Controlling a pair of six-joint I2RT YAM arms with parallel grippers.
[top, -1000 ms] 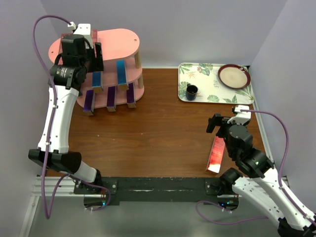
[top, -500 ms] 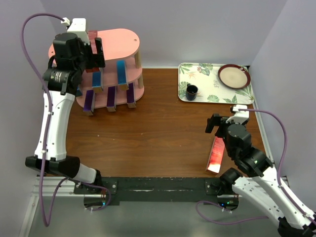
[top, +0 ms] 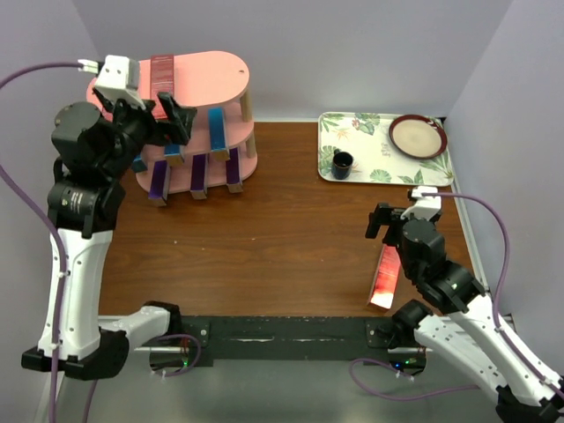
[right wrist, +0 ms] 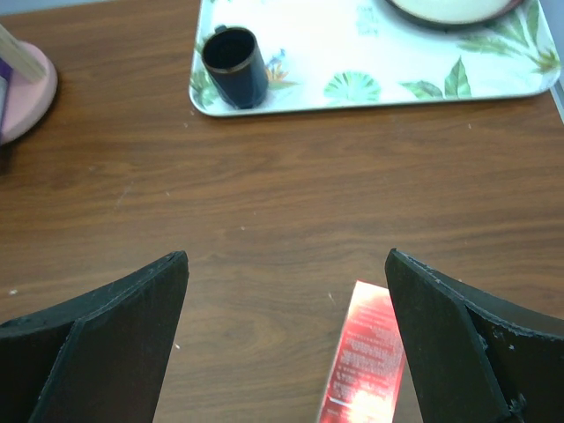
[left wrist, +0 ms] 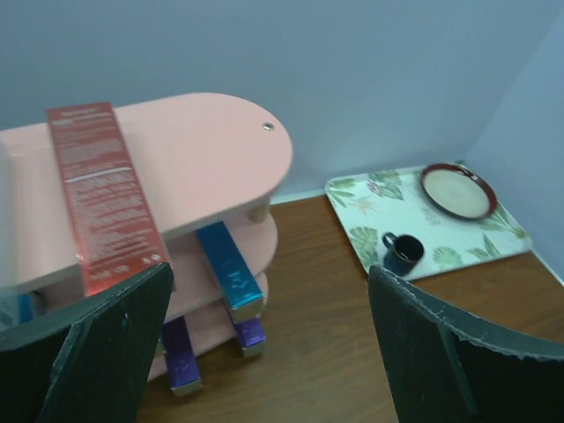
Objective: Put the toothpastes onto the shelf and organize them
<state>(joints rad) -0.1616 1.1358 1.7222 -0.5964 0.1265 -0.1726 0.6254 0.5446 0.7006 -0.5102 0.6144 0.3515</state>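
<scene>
The pink three-tier shelf (top: 211, 75) stands at the far left. Two red toothpaste cartons lie flat on its top board, and one shows in the left wrist view (left wrist: 101, 189). Three blue cartons (top: 218, 132) lie on the middle board. Three purple cartons (top: 198, 174) lie on the bottom board. My left gripper (top: 163, 123) is open and empty, just in front of and above the shelf's left end. Another red carton (top: 386, 275) lies on the table at the near right. My right gripper (top: 398, 231) is open and empty, hovering over its far end (right wrist: 366, 361).
A floral tray (top: 370, 163) sits at the far right with a dark cup (top: 342, 163) and a brown-rimmed plate (top: 418, 136) on it. Walls close in behind and on both sides. Bare wooden table (top: 282, 238) lies between the shelf and the right arm.
My left gripper has risen from the shelf top, leaving a red carton lying on the top board. The right arm has barely moved.
</scene>
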